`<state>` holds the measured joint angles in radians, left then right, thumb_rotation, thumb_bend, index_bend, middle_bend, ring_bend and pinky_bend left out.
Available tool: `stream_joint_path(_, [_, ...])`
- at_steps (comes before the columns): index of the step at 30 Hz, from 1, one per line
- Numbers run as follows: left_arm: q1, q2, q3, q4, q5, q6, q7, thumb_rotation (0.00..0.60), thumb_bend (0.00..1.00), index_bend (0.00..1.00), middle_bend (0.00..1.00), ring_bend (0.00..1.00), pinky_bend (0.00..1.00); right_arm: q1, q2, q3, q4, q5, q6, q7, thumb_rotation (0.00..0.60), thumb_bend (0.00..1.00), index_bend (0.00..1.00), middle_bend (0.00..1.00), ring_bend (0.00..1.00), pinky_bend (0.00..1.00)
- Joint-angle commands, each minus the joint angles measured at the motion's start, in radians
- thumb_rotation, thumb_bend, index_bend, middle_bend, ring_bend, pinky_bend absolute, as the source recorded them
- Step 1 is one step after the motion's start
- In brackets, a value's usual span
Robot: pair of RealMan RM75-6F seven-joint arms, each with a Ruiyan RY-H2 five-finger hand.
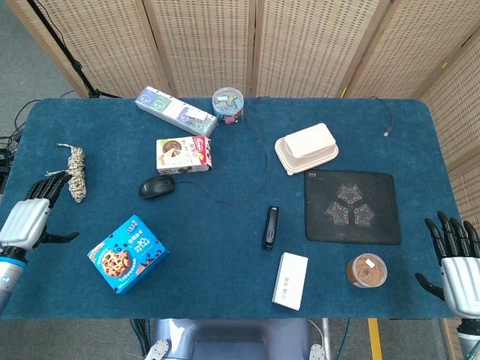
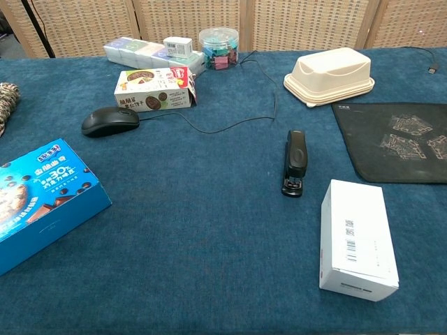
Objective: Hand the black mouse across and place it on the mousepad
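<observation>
At the near right corner the right hand (image 1: 456,262) hangs just off the counter (image 1: 225,240) edge, fingers spread and upright, holding nothing. At the near left the left hand (image 1: 30,217) sits over the counter's left edge, fingers apart and likewise empty; only the head view shows either hand.

Nearest on the blue cloth lie a white box (image 2: 357,237) right of centre and a blue cookie box (image 2: 38,199) on the left. A round brown-topped tub (image 1: 366,270) stands near the right, just in front of the mousepad. A black stapler (image 2: 294,162) lies lengthwise at mid-counter, just beyond the white box.

The mousepad (image 1: 351,206) lies flat on the right side, dark with a pale printed emblem, nothing on it. The mouse (image 2: 110,120) rests on the counter left of centre, well apart from the mousepad and from both hands; its cord (image 2: 230,125) trails right and then far across the cloth. A bundle of rope (image 1: 76,172) lies at the left, just beyond the left hand's fingertips.

Just beyond the mouse stands a chocolate snack box (image 2: 154,89). A cream clamshell container (image 2: 328,75) sits just beyond the mousepad's far left corner. Farthest are a long pale box (image 1: 175,110) and a clear jar (image 2: 218,47) of coloured clips, side by side.
</observation>
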<state>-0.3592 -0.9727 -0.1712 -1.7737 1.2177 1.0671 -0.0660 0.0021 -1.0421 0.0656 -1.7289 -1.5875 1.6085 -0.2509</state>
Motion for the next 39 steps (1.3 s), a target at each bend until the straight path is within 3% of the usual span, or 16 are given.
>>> stream_joint_path(1, [-0.109,-0.099,-0.058,0.066,-0.161,-0.100,0.075,0.600,0.08,0.00,0.00,0.00,0.10,0.002,0.001,0.000,0.000,0.002,-0.005,0.005,0.600,0.00,0.00,0.00,0.00,0.00])
stream_joint_path(9, [-0.245,-0.265,-0.081,0.199,-0.399,-0.186,0.210,0.600,0.09,0.00,0.00,0.00,0.14,0.005,0.008,0.003,0.002,0.015,-0.014,0.028,0.600,0.00,0.00,0.00,0.00,0.00])
stream_joint_path(16, [-0.327,-0.351,-0.071,0.284,-0.530,-0.228,0.296,0.600,0.09,0.00,0.00,0.00,0.14,0.010,0.013,0.007,0.004,0.029,-0.025,0.046,0.600,0.00,0.00,0.00,0.00,0.00])
stream_joint_path(29, [-0.445,-0.508,-0.080,0.441,-0.695,-0.275,0.367,0.600,0.11,0.05,0.03,0.06,0.22,0.016,0.018,0.009,0.006,0.043,-0.041,0.068,0.600,0.00,0.00,0.00,0.00,0.00])
stream_joint_path(39, [-0.502,-0.626,-0.104,0.562,-0.728,-0.295,0.363,0.600,0.14,0.16,0.12,0.14,0.30,0.021,0.025,0.012,0.012,0.062,-0.057,0.090,0.600,0.00,0.00,0.00,0.00,0.00])
